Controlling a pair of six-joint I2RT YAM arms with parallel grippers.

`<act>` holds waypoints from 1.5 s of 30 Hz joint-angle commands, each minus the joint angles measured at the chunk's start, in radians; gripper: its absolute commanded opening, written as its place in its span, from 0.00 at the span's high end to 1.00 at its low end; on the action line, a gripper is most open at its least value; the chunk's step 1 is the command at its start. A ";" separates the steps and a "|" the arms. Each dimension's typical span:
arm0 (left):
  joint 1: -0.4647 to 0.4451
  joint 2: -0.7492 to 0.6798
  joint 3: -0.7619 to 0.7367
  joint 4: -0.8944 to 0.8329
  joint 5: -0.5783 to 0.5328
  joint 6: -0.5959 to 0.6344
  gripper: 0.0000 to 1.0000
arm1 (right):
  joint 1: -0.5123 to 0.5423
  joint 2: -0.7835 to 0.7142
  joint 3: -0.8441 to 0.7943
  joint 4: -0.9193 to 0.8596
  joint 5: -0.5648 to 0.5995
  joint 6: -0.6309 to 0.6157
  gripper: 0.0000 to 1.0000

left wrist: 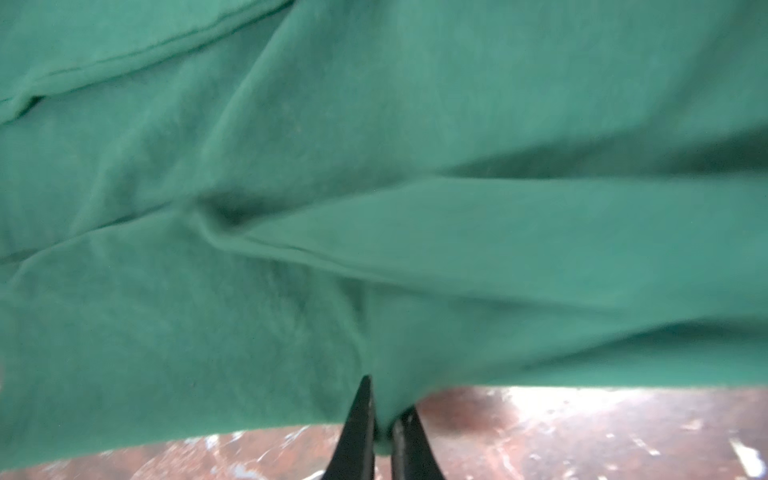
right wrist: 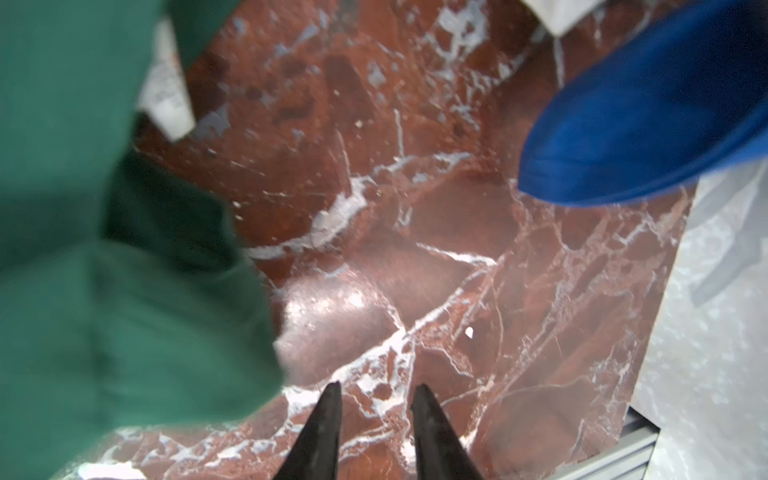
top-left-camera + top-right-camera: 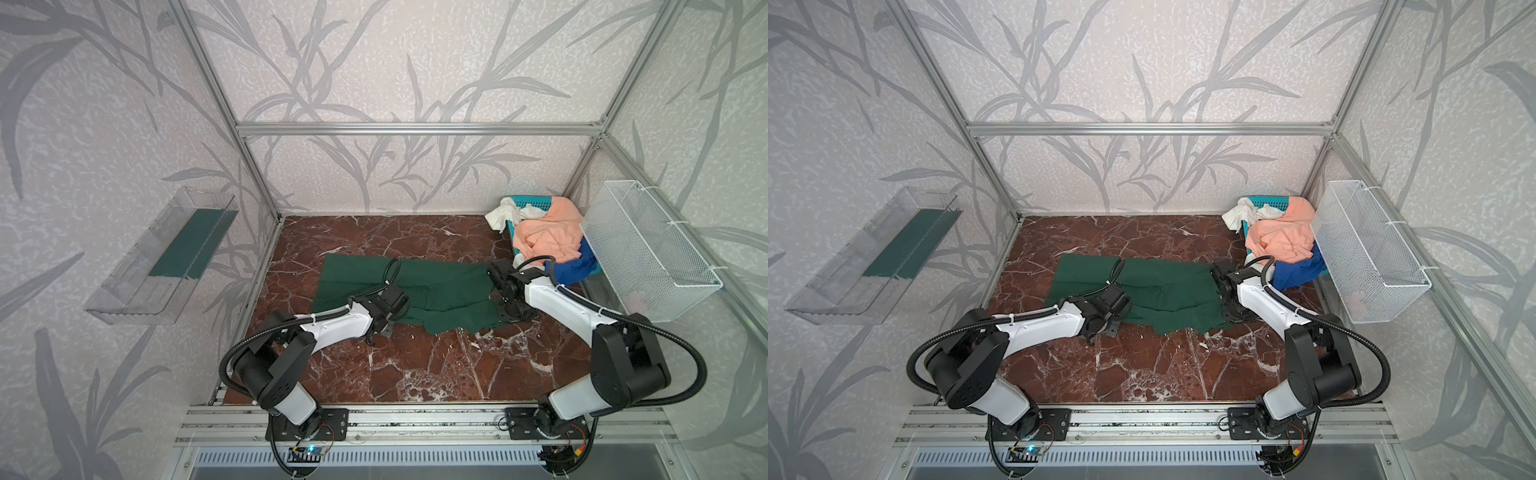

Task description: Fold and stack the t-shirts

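Marble tabletop [image 3: 415, 365] lies bare across its whole near half, the widest room I have. A narrower bare strip runs behind the green t-shirt [image 3: 440, 291] to the back wall. That shirt is spread flat mid-table, its left edge straight and its near edge stepped and uneven.

At back right the teal basket [image 3: 536, 203] crowds my right arm. The peach t-shirt [image 3: 548, 232] is heaped in it, the blue t-shirt [image 3: 573, 270] spills over its near side, and the white t-shirt [image 3: 505, 212] drapes over its back-left corner.

Neither top view shows the gap between my fingers; the wrist views do. My left gripper [image 1: 386, 399] sits at the green shirt's near hem, fingers barely parted with a tuck of hem in the slit; I cannot tell whether they pinch it. My right gripper [image 2: 378, 388] stands moderately parted over bare marble, holding nothing, just beside the shirt's right end. Only that view shows a small white label [image 2: 166, 95] at the shirt's edge.
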 commanded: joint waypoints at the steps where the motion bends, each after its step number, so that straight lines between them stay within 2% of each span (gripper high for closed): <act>1: 0.000 -0.034 -0.001 -0.076 -0.063 -0.018 0.77 | -0.007 -0.025 -0.008 -0.030 0.006 0.039 0.68; 7: -0.005 -0.084 0.022 -0.116 -0.052 -0.033 0.60 | -0.006 -0.021 0.009 -0.049 -0.078 0.070 0.68; 11: -0.015 -0.126 0.036 -0.136 -0.034 -0.029 0.52 | 0.011 -0.086 -0.026 -0.004 -0.233 0.103 0.58; 13: -0.021 -0.154 0.032 -0.134 -0.018 -0.027 0.49 | 0.046 -0.126 -0.056 0.027 -0.283 0.134 0.54; 20: -0.039 -0.229 -0.043 -0.003 0.152 0.002 0.41 | 0.201 -0.173 -0.198 0.261 -0.472 0.297 0.51; 22: -0.044 -0.241 -0.077 0.061 0.206 0.010 0.38 | 0.233 -0.146 -0.229 0.329 -0.485 0.341 0.51; 27: -0.053 -0.229 -0.101 0.122 0.258 0.011 0.36 | 0.279 -0.055 -0.254 0.434 -0.488 0.386 0.51; 35: -0.057 -0.181 -0.077 0.129 0.273 0.027 0.36 | 0.292 0.026 -0.214 0.436 -0.398 0.384 0.54; 36: -0.057 -0.176 -0.078 0.129 0.273 0.027 0.36 | 0.290 0.032 -0.206 0.435 -0.393 0.381 0.55; 39: -0.057 -0.162 -0.072 0.127 0.268 0.027 0.36 | 0.291 0.048 -0.175 0.414 -0.389 0.366 0.76; 42: -0.057 -0.155 -0.063 0.121 0.263 0.029 0.36 | 0.291 0.043 -0.138 0.353 -0.347 0.352 0.91; 44: -0.058 -0.150 -0.055 0.106 0.244 0.029 0.40 | 0.295 0.029 -0.122 0.310 -0.307 0.342 1.00; 45: -0.058 -0.147 -0.047 0.091 0.222 0.027 0.40 | 0.298 0.021 -0.116 0.290 -0.293 0.333 1.00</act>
